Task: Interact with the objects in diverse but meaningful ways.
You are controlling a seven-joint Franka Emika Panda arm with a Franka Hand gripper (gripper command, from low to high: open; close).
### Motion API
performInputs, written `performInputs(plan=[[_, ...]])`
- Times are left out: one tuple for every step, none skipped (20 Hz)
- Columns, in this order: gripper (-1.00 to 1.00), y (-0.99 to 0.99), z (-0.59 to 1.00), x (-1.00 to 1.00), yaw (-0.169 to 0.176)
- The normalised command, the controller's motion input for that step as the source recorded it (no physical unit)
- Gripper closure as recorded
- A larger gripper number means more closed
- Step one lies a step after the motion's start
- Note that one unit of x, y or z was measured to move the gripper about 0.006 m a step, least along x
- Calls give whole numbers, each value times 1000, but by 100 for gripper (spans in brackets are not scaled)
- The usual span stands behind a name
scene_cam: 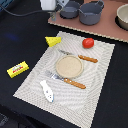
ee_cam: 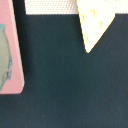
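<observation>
My gripper [scene_cam: 50, 8] hangs high at the exterior view's top edge, left of the pots, and its fingers are too blurred to read. A yellow holed cheese wedge [scene_cam: 52, 41] [ee_cam: 95, 22] lies at the placemat's far left corner, below the gripper. The red tomato [scene_cam: 88, 42] sits on the mat's far right side. A flat yellow labelled box [scene_cam: 18, 69] lies on the dark table left of the mat. The white fish-shaped piece [scene_cam: 47, 91] rests on the mat's near left part. A grey two-handled pot [scene_cam: 91, 12] stands on the pink board. No fingers show in the wrist view.
A tan round plate [scene_cam: 69, 66] sits mid-mat between a wooden-handled knife [scene_cam: 82, 58] and fork [scene_cam: 67, 80]. The striped placemat [scene_cam: 100, 90] [ee_cam: 50, 6] covers the dark table. The pink board [scene_cam: 107, 31] [ee_cam: 12, 60] also bears a second grey pot [scene_cam: 70, 10] and a bowl [scene_cam: 123, 17].
</observation>
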Motion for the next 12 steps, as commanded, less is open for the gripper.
performInputs(plan=[[-100,-257,-451,0,95],[-100,-183,-446,0,124],[-100,-180,-469,0,142],[-100,-163,-503,0,144],[-100,-171,-486,0,145],[-100,-163,-529,0,139],[-100,-180,-520,0,141],[-100,-214,-526,0,141],[-100,-174,-394,0,136],[-100,-80,-169,26,108],[-100,-11,-83,137,66],[-100,-23,-143,86,55]])
